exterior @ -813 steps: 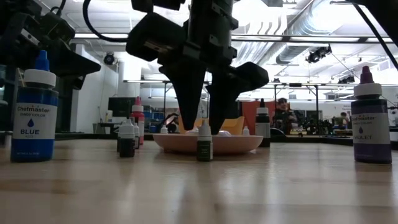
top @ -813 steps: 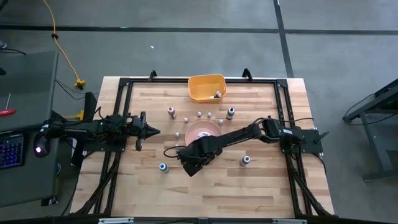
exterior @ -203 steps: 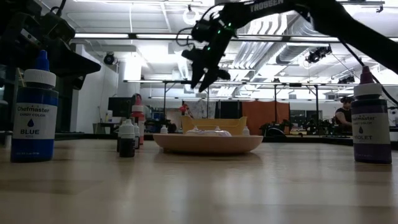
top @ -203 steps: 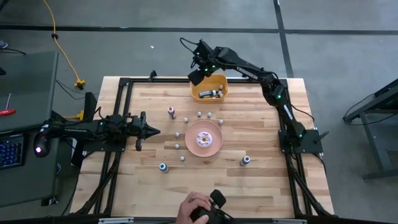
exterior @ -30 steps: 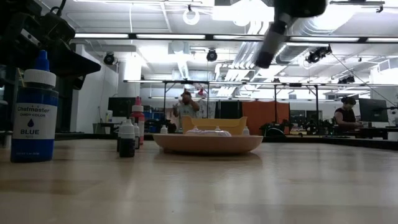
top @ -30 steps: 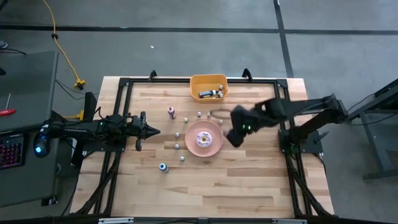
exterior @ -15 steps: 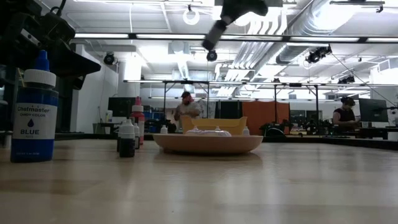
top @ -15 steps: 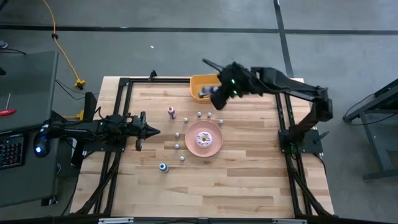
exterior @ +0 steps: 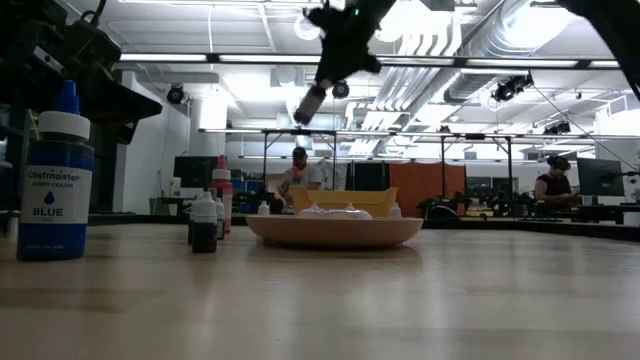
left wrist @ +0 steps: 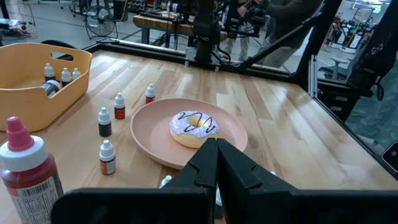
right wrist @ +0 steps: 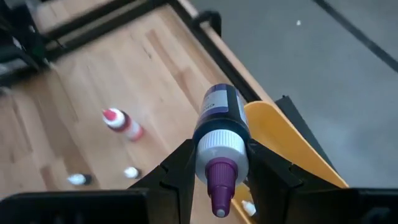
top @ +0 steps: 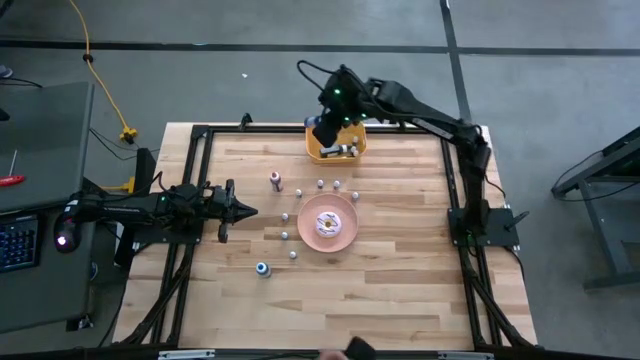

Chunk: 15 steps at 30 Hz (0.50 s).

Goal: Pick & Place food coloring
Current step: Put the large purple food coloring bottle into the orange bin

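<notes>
Above the orange bin (top: 334,141) at the far edge of the surface (top: 400,300), the right gripper (right wrist: 219,163) hangs with its jaws clenched on a purple-capped food coloring bottle (right wrist: 220,144). The bottle's long axis runs along the jaws, cap pointing back toward the wrist. The bin lies just beneath, so the release looks close. The left gripper (left wrist: 216,163) waits, jaws pressed together, facing the pink plate (left wrist: 149,134); a workshop with people lies beyond.
</notes>
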### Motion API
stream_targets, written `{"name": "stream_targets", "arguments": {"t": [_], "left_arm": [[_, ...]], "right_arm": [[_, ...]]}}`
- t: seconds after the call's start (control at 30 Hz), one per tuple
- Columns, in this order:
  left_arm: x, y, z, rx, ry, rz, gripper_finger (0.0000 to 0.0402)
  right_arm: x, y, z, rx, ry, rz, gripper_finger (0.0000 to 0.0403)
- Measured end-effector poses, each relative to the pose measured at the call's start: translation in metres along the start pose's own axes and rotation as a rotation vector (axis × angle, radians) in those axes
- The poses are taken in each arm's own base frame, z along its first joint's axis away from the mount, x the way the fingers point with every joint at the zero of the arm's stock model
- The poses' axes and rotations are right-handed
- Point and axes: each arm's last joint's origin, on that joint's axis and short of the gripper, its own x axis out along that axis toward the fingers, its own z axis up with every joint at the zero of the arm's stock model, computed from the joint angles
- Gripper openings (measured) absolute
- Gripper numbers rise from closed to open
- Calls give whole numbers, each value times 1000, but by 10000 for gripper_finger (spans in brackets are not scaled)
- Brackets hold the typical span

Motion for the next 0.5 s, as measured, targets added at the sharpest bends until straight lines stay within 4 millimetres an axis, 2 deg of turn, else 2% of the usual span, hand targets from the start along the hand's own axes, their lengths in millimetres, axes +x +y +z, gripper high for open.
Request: {"name": "stream_targets", "arguments": {"t": [0.23,0.5], "left_arm": [[0,0,0,0,0,0,1],[0,0,0,0,0,0,1]], "right_arm": [[43,-31,-5,-81,83,-36,112],[48,-49,0,-102,44,-115,112]]}}
